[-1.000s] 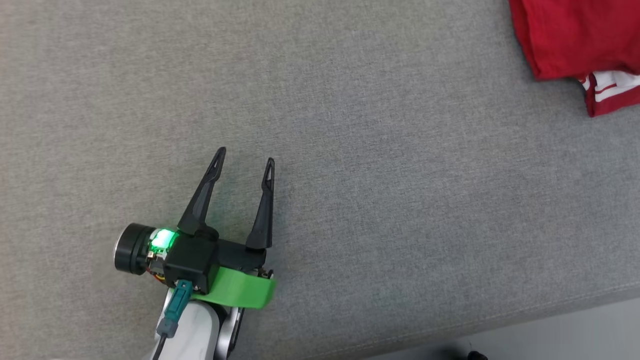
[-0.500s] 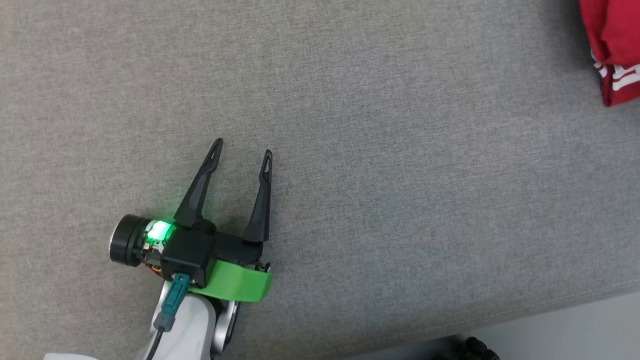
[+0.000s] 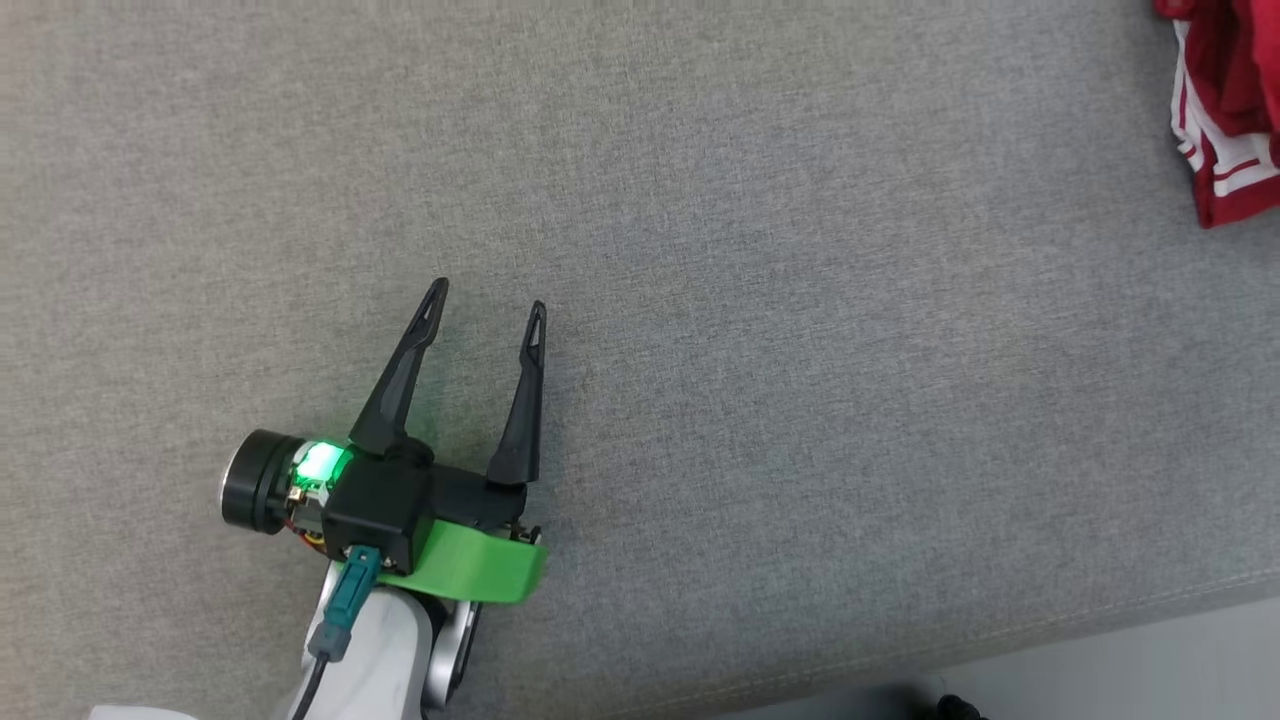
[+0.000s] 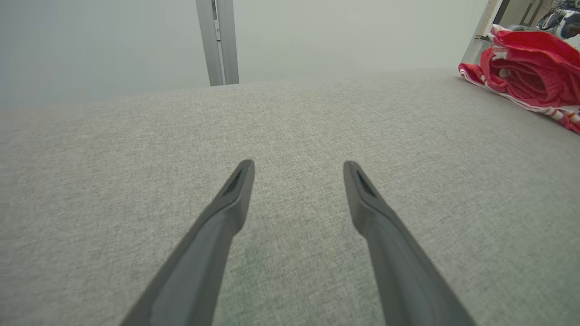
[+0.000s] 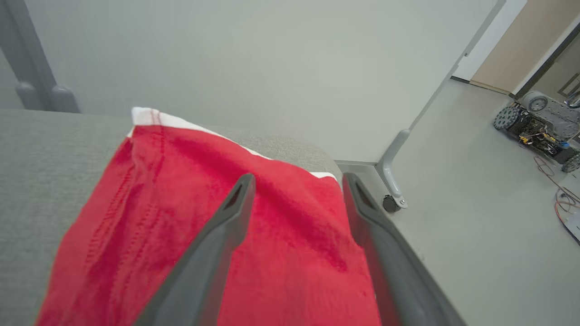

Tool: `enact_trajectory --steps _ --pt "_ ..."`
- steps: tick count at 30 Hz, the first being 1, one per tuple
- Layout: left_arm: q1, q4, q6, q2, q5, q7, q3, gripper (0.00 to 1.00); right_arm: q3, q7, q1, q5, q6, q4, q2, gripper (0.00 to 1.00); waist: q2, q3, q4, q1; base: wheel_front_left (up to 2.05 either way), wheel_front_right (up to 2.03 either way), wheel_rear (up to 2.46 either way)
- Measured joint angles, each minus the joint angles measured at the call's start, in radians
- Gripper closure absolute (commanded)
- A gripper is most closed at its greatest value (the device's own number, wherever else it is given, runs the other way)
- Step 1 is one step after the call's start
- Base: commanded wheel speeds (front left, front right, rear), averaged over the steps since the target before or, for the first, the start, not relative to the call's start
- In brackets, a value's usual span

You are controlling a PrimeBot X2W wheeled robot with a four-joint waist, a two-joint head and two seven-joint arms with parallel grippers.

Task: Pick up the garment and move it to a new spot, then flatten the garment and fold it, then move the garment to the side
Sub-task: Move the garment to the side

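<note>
The garment (image 3: pixel 1232 110) is red with white stripes and lies bunched at the far right end of the grey padded surface (image 3: pixel 800 350). In the left wrist view the garment (image 4: pixel 530 68) sits far off to the upper right. My left gripper (image 3: pixel 487 300) rests low over bare grey cloth, open and empty, and the left wrist view shows the same left gripper (image 4: pixel 298 167) with its fingers spread. My right gripper (image 5: pixel 299 180) hovers just above the garment (image 5: pixel 181 203), fingers wide apart, with red cloth showing between and beneath them near the surface's corner.
The surface's front edge (image 3: pixel 1000 640) runs along the lower right, with pale floor (image 3: pixel 1150 660) beyond it. A grey post (image 4: pixel 217 40) stands behind the surface. On the floor past the corner are a caster (image 5: pixel 389 203) and a small wheeled machine (image 5: pixel 539 122).
The garment has moved right, to the edge of the head view, and looks more bunched. My left gripper has barely shifted and stays open.
</note>
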Motion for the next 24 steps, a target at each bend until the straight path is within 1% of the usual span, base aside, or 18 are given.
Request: enact_trajectory --steps 2,4,10,13,17,20,24 --pt "0.005 0.001 0.006 0.0 -0.009 0.0 0.002 0.0 -0.027 0.0 0.037 -0.051 0.0 -0.07 0.04 0.0 0.0 -0.018 0.001 0.0 0.0 0.0 0.0" --pt "0.015 0.003 0.013 0.0 -0.017 0.0 0.003 0.0 -0.047 0.0 0.092 -0.087 0.0 -0.132 0.102 0.0 0.0 -0.042 0.001 0.0 0.0 0.0 0.0" --pt "0.073 0.021 0.041 0.0 -0.062 0.0 0.02 0.0 -0.034 0.0 0.24 -0.164 0.0 -0.257 0.239 0.0 0.0 -0.133 0.003 0.0 0.0 0.0 0.0" --pt "0.108 0.021 0.067 0.0 -0.079 0.0 0.03 0.0 -0.007 0.0 0.318 -0.196 0.0 -0.292 0.297 0.0 0.0 -0.188 0.006 0.0 0.0 0.0 0.0" --pt "0.172 0.02 0.092 0.0 -0.114 0.0 0.05 0.0 -0.006 0.0 0.42 -0.211 0.0 -0.351 0.385 0.0 0.0 -0.269 0.012 -0.0001 0.0 0.0 0.0" --pt "0.221 0.013 0.09 0.0 -0.137 0.0 0.057 0.0 -0.025 0.0 0.509 -0.214 0.0 -0.391 0.45 0.0 0.0 -0.33 0.018 -0.0001 0.0 0.0 0.0" --pt "0.292 -0.001 0.088 0.0 -0.145 0.0 0.078 0.0 -0.05 0.0 0.621 -0.243 0.0 -0.455 0.513 0.0 0.0 -0.415 0.027 -0.0002 0.0 0.0 0.0"
